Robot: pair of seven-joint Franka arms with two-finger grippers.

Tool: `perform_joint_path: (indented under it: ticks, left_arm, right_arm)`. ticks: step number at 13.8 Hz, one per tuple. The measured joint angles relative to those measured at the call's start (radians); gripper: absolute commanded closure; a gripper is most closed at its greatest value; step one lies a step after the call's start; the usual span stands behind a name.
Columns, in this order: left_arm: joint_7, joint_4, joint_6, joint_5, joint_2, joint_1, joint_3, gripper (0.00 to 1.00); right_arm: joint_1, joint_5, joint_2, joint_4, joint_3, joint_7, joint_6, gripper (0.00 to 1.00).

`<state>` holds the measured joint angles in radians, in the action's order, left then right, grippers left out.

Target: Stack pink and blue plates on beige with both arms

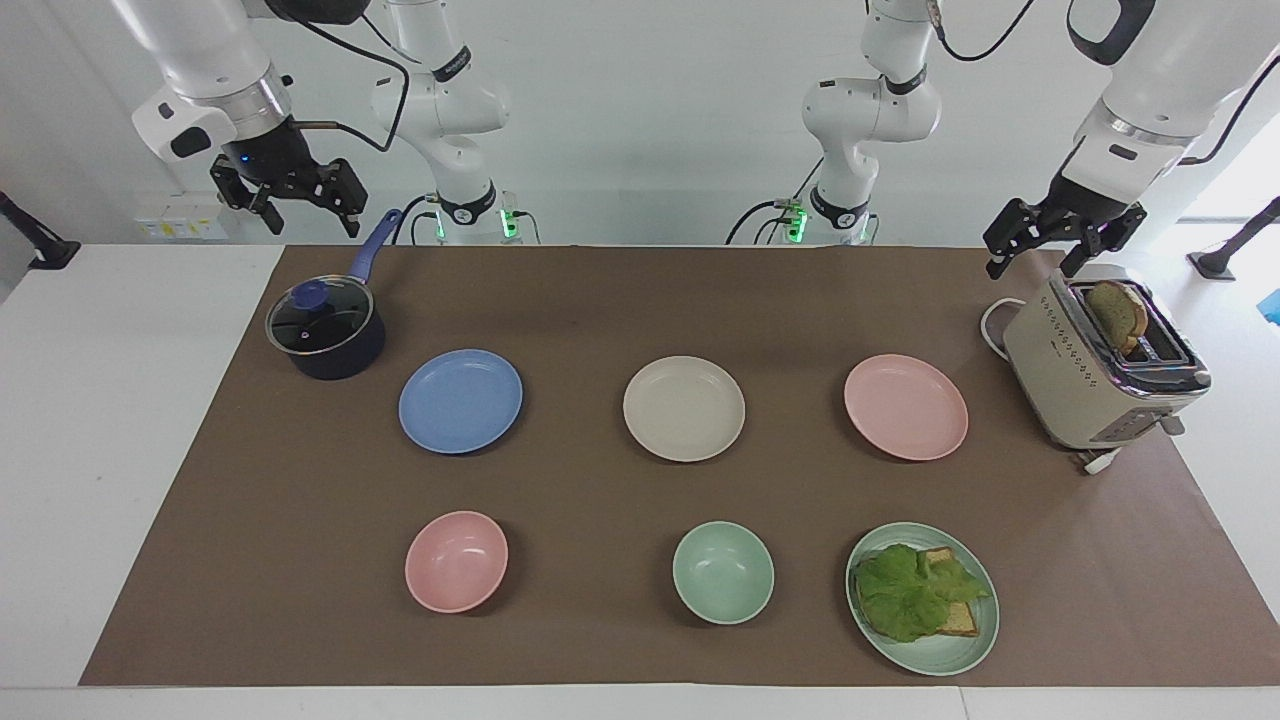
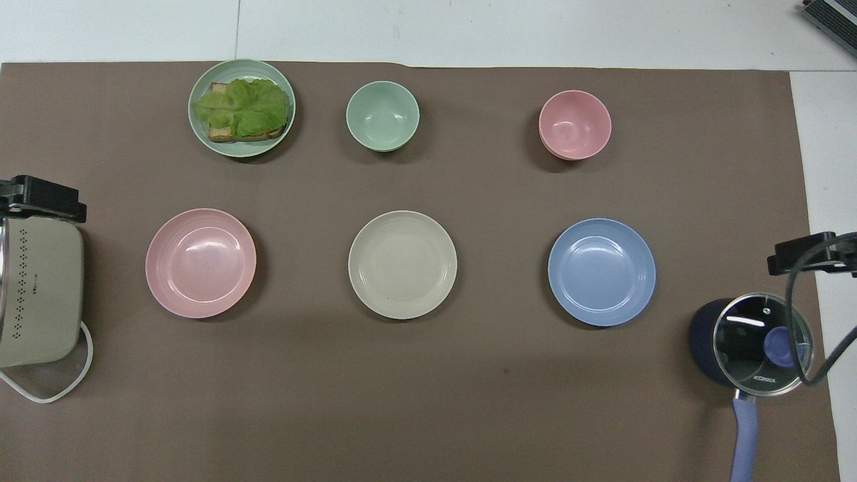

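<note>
Nothing stacked yet: beige plate [image 1: 684, 408] mid-table, pink plate [image 1: 906, 406] beside it toward left arm's end, blue plate [image 1: 460, 400] toward right arm's end.

Left end effector [image 1: 1040, 250] over toaster [image 1: 1100, 372], fingers apart, empty. Right end effector [image 1: 290, 195] above pot [image 1: 326, 332], fingers apart, empty.

Risks: shallow rims slipping from pinch; left clipping toaster; right grabbing pink bowl [image 1: 456, 561] instead.

Behind you is a plain white wall [image 1: 650, 100]; brown mat [image 1: 600, 300] covers the white table [image 1: 100, 400]; daylight enters at one corner.

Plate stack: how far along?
Nothing done: the beige plate lies bare, pink plate and blue plate flat beside it. Nothing in hand: left tool open above the toaster, right tool open above the saucepan. Both stackings remain.
</note>
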<state>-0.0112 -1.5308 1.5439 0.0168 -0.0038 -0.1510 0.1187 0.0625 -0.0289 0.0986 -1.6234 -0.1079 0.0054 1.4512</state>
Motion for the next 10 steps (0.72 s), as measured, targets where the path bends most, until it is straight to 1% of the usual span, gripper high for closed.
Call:
perform_joint_path:
  ticks: [7,10]
  left_arm:
    - [0.0,-0.004,0.0,0.0,-0.002,0.003,0.003,0.0]
    - [0.0,-0.038,0.005,0.0,-0.003,0.011,0.008,0.0]
  right_arm:
    - [0.0,0.0,0.0,0.0,0.0,0.0,0.0,0.0]
    - [0.0,0.0,0.0,0.0,0.0,0.0,0.0,0.0]
